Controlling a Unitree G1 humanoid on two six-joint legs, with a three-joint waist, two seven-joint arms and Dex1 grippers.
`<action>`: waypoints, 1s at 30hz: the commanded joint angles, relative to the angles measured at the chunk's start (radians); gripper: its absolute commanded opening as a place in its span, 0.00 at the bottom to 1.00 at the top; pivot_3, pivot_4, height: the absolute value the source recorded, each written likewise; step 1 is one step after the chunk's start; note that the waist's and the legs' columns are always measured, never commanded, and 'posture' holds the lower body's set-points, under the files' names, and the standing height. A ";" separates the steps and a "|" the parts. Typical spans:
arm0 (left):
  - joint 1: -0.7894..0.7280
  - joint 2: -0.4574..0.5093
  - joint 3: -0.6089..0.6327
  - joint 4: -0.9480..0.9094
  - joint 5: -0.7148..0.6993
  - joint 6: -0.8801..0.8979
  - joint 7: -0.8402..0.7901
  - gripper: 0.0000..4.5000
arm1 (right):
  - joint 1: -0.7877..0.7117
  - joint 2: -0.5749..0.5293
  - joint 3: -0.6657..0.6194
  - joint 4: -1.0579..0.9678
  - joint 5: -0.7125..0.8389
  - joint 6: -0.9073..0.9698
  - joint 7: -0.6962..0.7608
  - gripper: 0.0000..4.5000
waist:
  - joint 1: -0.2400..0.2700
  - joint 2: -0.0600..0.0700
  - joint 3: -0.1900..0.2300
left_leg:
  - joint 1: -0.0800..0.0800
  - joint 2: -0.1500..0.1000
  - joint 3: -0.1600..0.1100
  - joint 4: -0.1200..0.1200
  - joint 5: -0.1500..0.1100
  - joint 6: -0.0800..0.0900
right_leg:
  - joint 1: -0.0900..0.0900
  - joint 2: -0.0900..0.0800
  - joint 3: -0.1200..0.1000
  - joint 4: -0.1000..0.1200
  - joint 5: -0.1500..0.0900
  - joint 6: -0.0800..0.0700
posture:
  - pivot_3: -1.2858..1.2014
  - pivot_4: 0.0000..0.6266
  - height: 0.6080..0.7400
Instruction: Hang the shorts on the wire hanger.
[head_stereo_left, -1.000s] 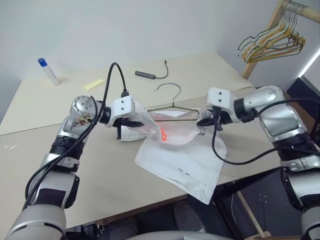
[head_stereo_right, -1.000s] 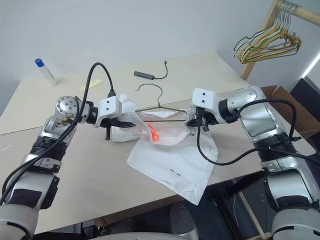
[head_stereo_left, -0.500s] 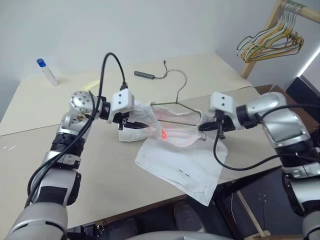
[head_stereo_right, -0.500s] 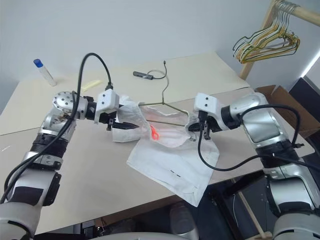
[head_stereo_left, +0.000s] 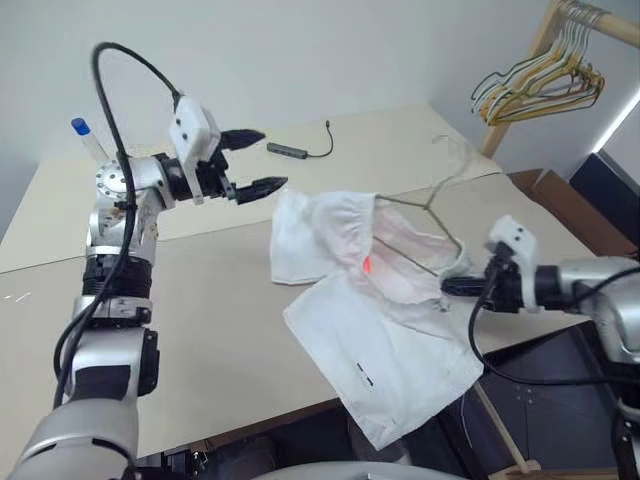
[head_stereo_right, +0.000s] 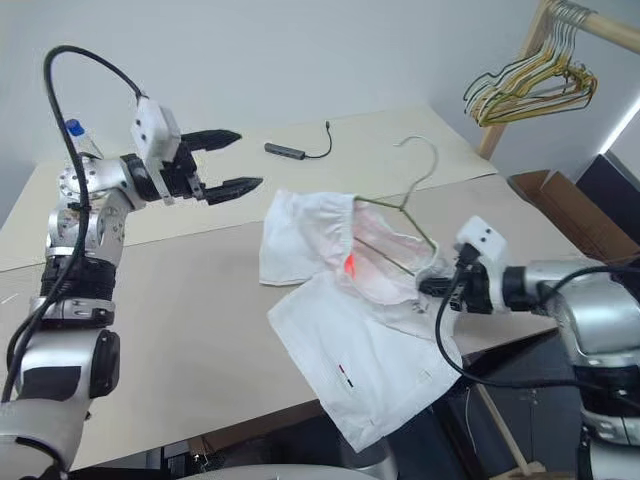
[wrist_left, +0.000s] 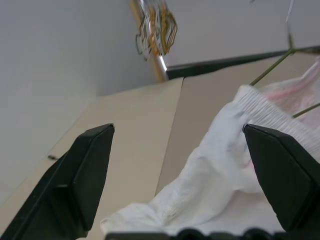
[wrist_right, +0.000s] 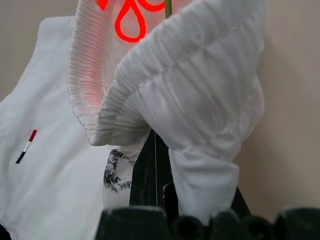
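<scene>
Lying crumpled across the beige surface (head_stereo_left: 190, 300) near its front edge, white thin-fabric shorts (head_stereo_left: 385, 330), pinkish inside the gathered waistband, tiny red-and-black mark near the hem. Running from the far left toward the near right corner, one leg hanging over the edge. Threaded through the waistband, olive-grey wire hanger (head_stereo_left: 425, 205), hook tilted up and away. Pinched tight on the waistband, right claw (head_stereo_left: 447, 287); raised and spread wide, holding nothing, left claw (head_stereo_left: 255, 160). Hanging on a wooden rack at the far right, bunch of hangers (head_stereo_left: 545, 80); behind, pale wall
</scene>
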 joint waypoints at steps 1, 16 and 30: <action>0.023 -0.030 0.063 -0.212 -0.186 0.190 0.067 0.99 | 0.048 0.001 -0.192 -0.062 0.070 0.149 -0.082 0.00 | 0.004 0.000 0.000 | 0.000 0.000 0.000 0.000 0.000 0.000 | 0.000 0.000 0.000 0.000 0.000 0.000 | 0.39 0.00 1.00; 0.000 -0.100 0.098 -0.380 -0.412 0.394 0.224 0.99 | -0.157 -0.080 -0.491 0.194 0.040 0.488 -0.403 0.00 | -0.026 0.012 -0.010 | 0.018 0.000 0.003 0.000 -0.002 0.003 | 0.028 0.003 -0.001 -0.015 -0.002 0.004 | 0.37 0.00 1.00; -0.004 -0.078 0.102 -0.386 -0.429 0.388 0.239 0.99 | -0.555 -0.174 -0.472 0.638 -0.121 0.369 -0.687 0.00 | -0.044 0.013 -0.010 | 0.021 0.000 0.005 -0.001 -0.006 0.007 | 0.033 0.002 0.000 -0.021 -0.003 0.004 | 0.39 0.00 1.00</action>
